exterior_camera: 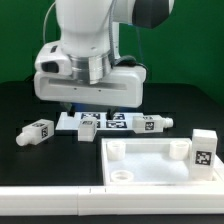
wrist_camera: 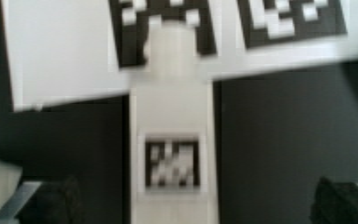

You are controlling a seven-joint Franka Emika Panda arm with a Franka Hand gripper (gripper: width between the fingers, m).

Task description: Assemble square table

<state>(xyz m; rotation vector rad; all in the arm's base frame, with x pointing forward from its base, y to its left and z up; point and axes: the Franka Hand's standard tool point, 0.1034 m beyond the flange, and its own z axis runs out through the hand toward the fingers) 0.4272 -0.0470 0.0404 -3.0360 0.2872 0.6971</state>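
One leg [wrist_camera: 171, 110] lies unheld between the gripper's [wrist_camera: 179, 198] spread jaws.

Exterior wide — wrist close over leg [wrist_camera: 171, 110]

No legible text on the legs [exterior_camera: 35, 131]

Blurred leg [wrist_camera: 171, 110]; marker board [wrist_camera: 60, 60] partly beyond wrist view's edge.
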